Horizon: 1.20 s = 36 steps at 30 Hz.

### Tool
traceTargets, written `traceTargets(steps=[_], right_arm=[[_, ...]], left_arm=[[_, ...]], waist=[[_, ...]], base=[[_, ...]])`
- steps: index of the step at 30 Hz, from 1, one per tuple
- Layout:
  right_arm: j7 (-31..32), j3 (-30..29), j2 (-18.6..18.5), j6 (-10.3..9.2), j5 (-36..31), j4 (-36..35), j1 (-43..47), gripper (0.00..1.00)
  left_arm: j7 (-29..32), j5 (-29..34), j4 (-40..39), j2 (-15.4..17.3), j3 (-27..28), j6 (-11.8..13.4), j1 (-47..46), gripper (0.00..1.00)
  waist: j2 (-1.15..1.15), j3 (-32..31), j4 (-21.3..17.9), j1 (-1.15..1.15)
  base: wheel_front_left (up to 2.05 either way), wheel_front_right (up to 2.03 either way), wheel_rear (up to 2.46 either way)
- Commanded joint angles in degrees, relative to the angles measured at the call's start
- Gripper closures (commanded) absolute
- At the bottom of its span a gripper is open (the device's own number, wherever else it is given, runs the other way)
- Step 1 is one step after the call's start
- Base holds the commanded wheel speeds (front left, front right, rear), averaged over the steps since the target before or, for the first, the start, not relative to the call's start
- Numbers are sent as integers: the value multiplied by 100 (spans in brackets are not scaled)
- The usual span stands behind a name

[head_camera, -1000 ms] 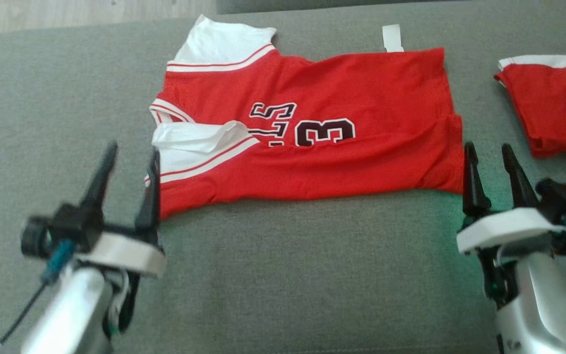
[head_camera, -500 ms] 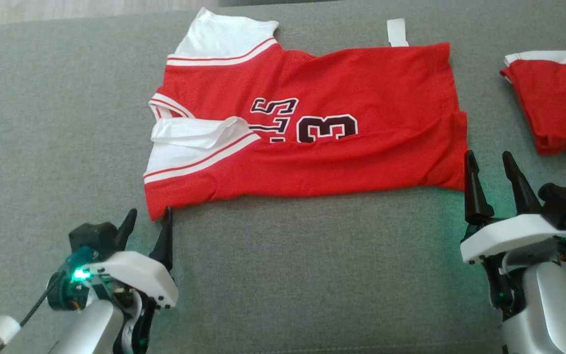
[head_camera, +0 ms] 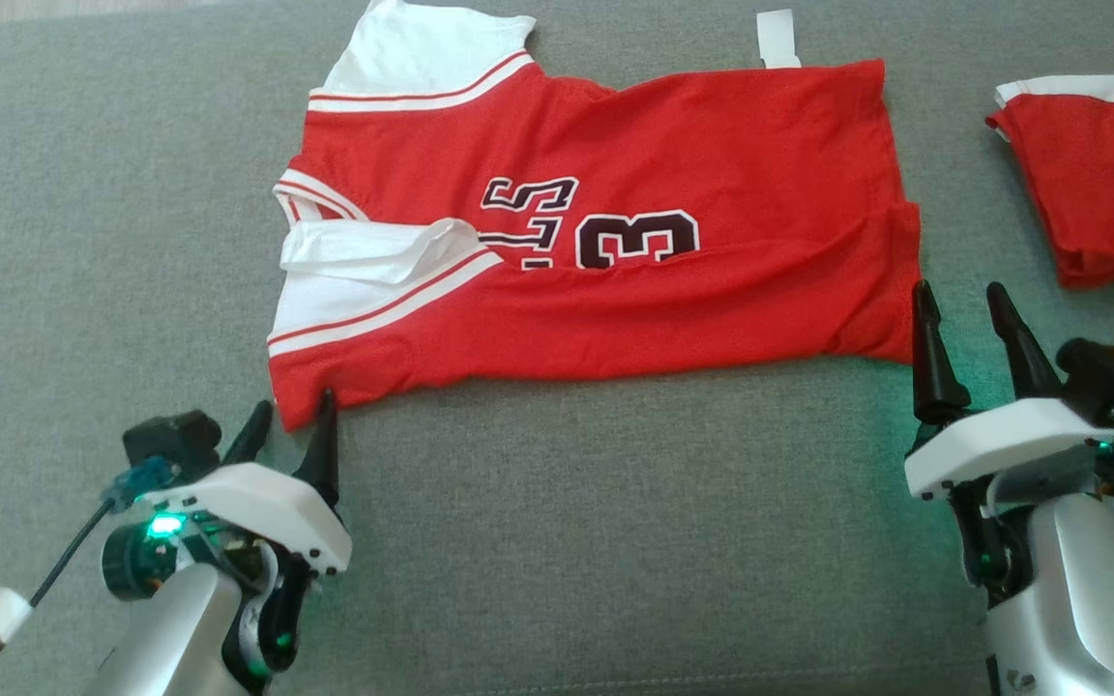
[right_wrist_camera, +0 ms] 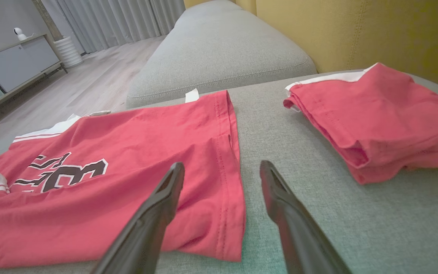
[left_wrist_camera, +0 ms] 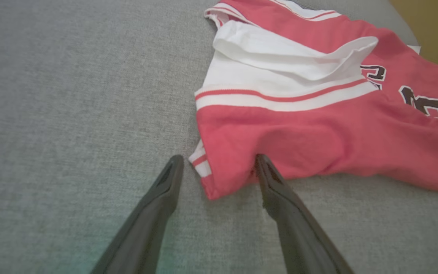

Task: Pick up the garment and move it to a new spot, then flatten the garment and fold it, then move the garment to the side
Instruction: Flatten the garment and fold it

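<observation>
The garment (head_camera: pixel 712 145) is a red jersey with white sleeves and black numbers, spread sideways on the grey sofa cushion (head_camera: pixel 615 541). My left gripper (head_camera: pixel 294 406) is open at its near left corner. In the left wrist view that corner of the garment (left_wrist_camera: pixel 318 133) lies between the spread fingers of the left gripper (left_wrist_camera: pixel 219 158), low over the cushion. My right gripper (head_camera: pixel 958 288) is open at the near right corner. In the right wrist view the garment (right_wrist_camera: pixel 127 171) has its hem between the spread fingers of the right gripper (right_wrist_camera: pixel 222 164). Neither holds anything.
A second red garment (head_camera: pixel 1099 193), folded, lies on the cushion to the right, seen close (right_wrist_camera: pixel 386 118) beyond my right fingers. A white tag (head_camera: pixel 776 37) sticks out at the jersey's far edge. A yellow backrest (right_wrist_camera: pixel 356 30) rises behind; floor and a cabinet (right_wrist_camera: pixel 13 64) lie far left.
My left gripper has dropped from beside the white sleeve down to the garment's near left corner. The head view has shifted a little. The right gripper has stayed in place.
</observation>
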Motion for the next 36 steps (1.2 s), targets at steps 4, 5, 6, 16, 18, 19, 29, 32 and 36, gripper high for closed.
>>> traceTargets(steps=[4, 5, 6, 16, 18, 19, 29, 32, 36], right_arm=[[83, 148, -20, 21, -36, 53, -249, 0], [133, 128, -20, 21, -59, 123, -263, 0], [174, 98, -20, 21, -102, 202, -282, 0], [563, 115, -20, 21, -111, 971, -565, 20], [589, 150, -20, 21, -32, 1105, -627, 77], [595, 164, -20, 21, 19, 1163, -653, 100], [312, 108, -20, 21, 399, 920, -532, 100], [575, 36, -20, 21, 396, 379, -57, 100], [983, -72, -20, 21, 311, -222, 574, 100]], left_arm=[[84, -48, -40, 65, 160, -41, -304, 100], [77, -51, -38, 58, 153, -50, -309, 100], [45, -42, -47, 53, 148, -59, -318, 100], [-339, 95, -236, 69, 171, -73, -391, 100], [-408, 123, -303, 83, 179, -69, -398, 100], [-440, 138, -338, 93, 185, -60, -401, 100], [-634, 274, -1006, 420, 330, 81, -218, 100], [-425, 358, -1706, 717, 281, 207, 174, 100], [-89, 365, -2473, 1006, 202, 417, 790, 100]], waist=[[0, 22, 6, 0], [0, 23, 10, 0], [0, 27, 17, 0], [0, 27, 132, 0], [0, 14, 154, 0], [0, 4, 162, 0], [0, -305, 158, 0], [0, -434, 144, 0], [0, -497, 135, 0]], base=[[0, 0, 0], [0, 0, 0], [0, 0, 0], [0, 0, 0], [0, 0, 0], [0, 0, 0], [0, 0, 0], [0, 0, 0], [0, 0, 0]])
